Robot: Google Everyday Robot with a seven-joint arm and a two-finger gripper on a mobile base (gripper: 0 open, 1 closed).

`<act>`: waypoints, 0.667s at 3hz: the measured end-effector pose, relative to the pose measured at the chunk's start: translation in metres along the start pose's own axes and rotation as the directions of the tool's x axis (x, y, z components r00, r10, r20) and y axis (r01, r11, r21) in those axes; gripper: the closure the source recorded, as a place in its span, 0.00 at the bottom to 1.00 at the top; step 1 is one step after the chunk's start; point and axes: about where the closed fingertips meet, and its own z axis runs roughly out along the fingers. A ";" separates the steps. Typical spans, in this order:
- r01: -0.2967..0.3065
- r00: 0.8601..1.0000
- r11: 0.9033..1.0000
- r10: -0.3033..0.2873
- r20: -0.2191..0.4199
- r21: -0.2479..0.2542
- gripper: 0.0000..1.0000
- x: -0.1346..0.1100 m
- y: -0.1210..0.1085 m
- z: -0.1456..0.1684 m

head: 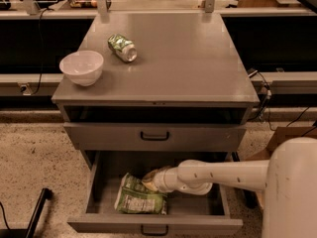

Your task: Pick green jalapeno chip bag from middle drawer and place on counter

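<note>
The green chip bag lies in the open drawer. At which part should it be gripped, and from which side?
Probably grip the green jalapeno chip bag at its crinkled far edge, coming from above. It lies flat on the floor of the middle drawer, so only that raised edge offers a fold. The end effector is at the bag's far-right corner, inside the drawer.
</note>
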 end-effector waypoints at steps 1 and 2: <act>0.003 0.999 1.000 -0.004 0.034 0.020 1.00 -0.003 -0.003 -0.012; 0.000 0.999 1.000 0.000 0.043 0.013 0.82 -0.002 -0.006 -0.017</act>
